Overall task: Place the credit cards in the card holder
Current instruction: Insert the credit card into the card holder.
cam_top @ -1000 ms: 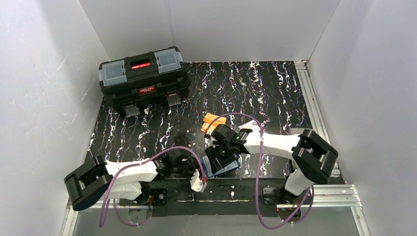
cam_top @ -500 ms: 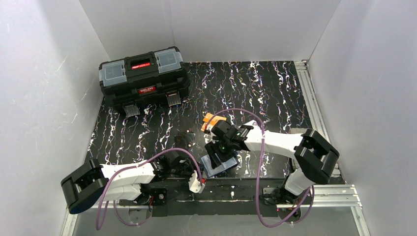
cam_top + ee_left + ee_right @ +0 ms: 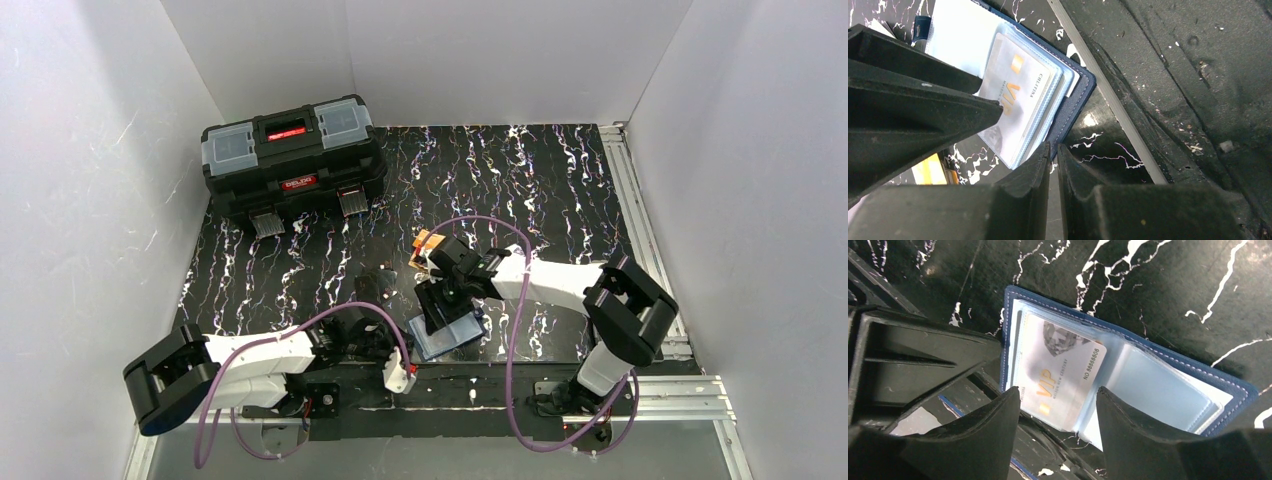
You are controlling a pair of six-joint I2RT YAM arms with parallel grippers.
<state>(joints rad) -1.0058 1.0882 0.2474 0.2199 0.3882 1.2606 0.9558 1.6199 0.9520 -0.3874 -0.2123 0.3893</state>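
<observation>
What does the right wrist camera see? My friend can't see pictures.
An open blue card holder lies on the black marbled table, with a whitish VIP card in a clear pocket. The right gripper hangs open over it.

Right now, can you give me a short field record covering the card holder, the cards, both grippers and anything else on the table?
card holder: open flat near the front edge of the table, clear pockets up
whitish card: in a clear pocket on one half; full seating unclear
orange cards: loose on the table, farther back than the card holder
left gripper: shut on the card holder's edge
right gripper: open, above the whitish card
other: black toolbox at back left
</observation>
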